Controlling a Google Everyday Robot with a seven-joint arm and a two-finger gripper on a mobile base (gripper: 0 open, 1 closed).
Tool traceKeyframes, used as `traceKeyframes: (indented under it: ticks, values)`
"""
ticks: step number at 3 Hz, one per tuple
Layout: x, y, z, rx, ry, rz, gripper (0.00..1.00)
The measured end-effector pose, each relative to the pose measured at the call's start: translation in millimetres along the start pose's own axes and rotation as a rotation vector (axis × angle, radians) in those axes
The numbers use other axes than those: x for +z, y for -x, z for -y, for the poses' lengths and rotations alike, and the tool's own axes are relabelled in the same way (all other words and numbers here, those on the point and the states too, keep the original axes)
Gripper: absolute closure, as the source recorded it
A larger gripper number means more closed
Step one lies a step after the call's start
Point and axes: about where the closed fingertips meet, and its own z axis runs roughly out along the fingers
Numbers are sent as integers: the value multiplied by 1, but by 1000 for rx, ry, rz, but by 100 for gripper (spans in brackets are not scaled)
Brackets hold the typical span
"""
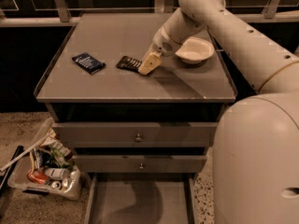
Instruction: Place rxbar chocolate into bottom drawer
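The rxbar chocolate [126, 62], a small dark wrapped bar, lies flat on the grey cabinet top [112, 85] near the middle. My gripper [146, 65] is down at the bar's right end and covers that end, with the arm reaching in from the upper right. The bottom drawer [110, 204] is pulled out at the foot of the cabinet, and its flat grey floor shows with the arm's shadow on it.
A dark blue packet [88, 62] lies left of the bar. A white bowl [194, 50] sits right of the gripper. Two knobbed drawers [138, 136] are shut above the open one. A clear bin of trash [46, 167] stands on the floor at the left. My pale base [257, 162] fills the right.
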Motion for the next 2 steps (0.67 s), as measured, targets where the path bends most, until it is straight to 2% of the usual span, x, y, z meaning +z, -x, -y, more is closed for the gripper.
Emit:
traceKeyframes:
  ticks: [2]
  values:
    - [-24, 23, -14, -59, 1, 47, 100]
